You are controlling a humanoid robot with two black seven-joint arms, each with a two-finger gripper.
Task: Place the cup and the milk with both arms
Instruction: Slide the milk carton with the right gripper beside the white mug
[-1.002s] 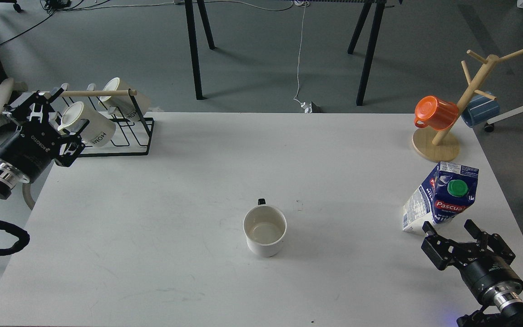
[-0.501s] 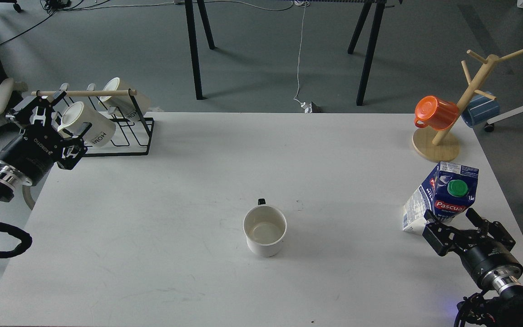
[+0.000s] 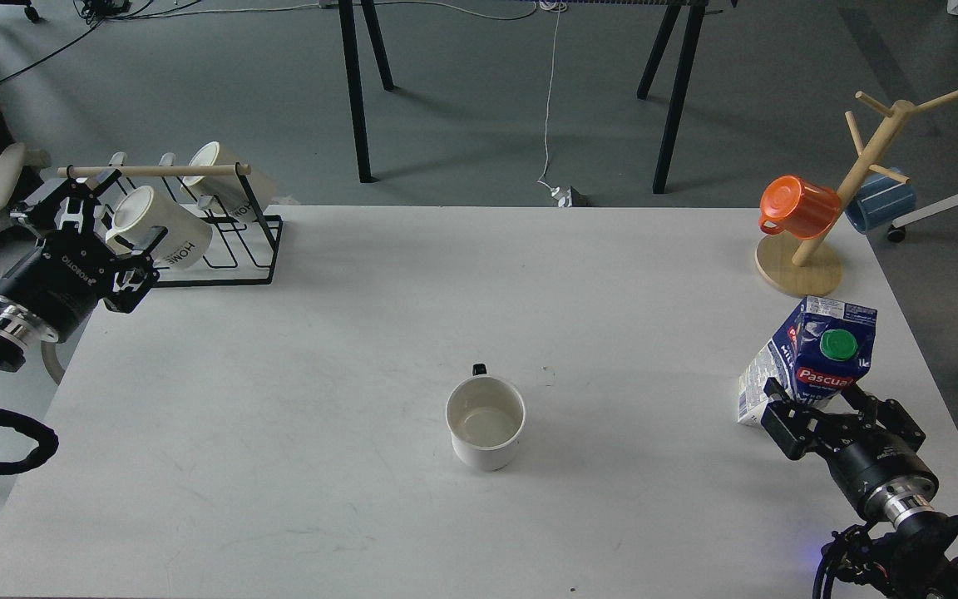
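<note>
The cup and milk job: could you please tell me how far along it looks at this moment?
Early on. Nothing looks clearly placed: the cup stands alone mid-table, and the milk stands near the table's right edge. In hand: the right gripper sits at the carton's base with its jaws open on either side, not closed. The left gripper waits open beside the mug rack, far from the cup. Left: gripping and placing both.

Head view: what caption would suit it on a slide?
Right gripper open at the milk; cup waits mid-table.

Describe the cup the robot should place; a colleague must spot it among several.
On the white table, look near the middle, well clear of the rack and wooden stand. The cup stands upright and alone, white with a black handle.
</note>
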